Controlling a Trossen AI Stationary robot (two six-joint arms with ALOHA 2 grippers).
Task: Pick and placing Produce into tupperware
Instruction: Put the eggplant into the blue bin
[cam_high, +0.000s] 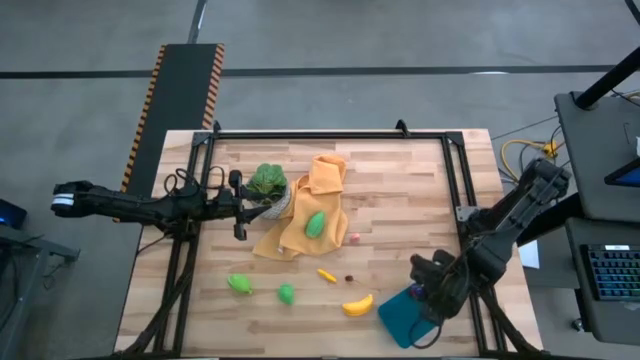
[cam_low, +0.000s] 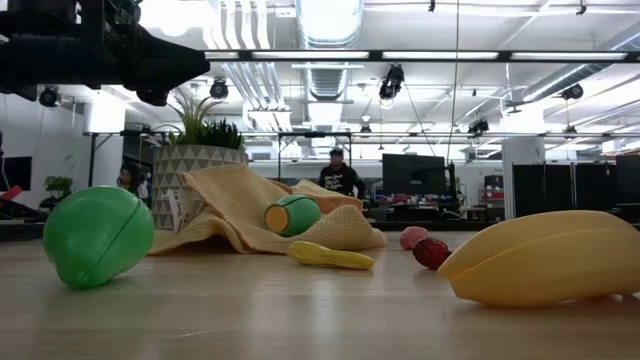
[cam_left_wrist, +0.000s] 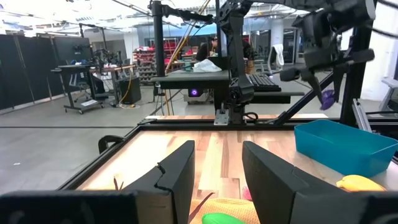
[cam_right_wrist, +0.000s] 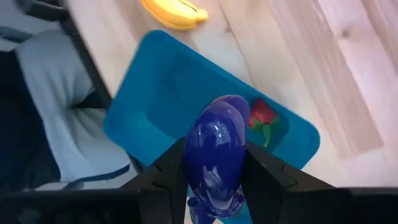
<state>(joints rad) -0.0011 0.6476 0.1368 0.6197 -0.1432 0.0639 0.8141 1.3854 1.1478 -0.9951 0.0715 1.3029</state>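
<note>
- right gripper (cam_right_wrist: 214, 171) clamps purple eggplant (cam_right_wrist: 216, 146), above teal tupperware (cam_right_wrist: 161, 87)
- red piece (cam_right_wrist: 262, 116) inside tupperware
- banana (cam_right_wrist: 175, 12) on wood just beside tupperware

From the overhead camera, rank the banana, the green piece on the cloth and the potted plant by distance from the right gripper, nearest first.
1. Banana: just left of the right gripper, beside the blue container.
2. Green piece: mid-table, lying on the orange cloth.
3. Potted plant: farthest, by the left gripper.

Purple eggplant (cam_right_wrist: 216, 149), teal tupperware (cam_right_wrist: 161, 93), yellow banana (cam_right_wrist: 176, 12).
</note>
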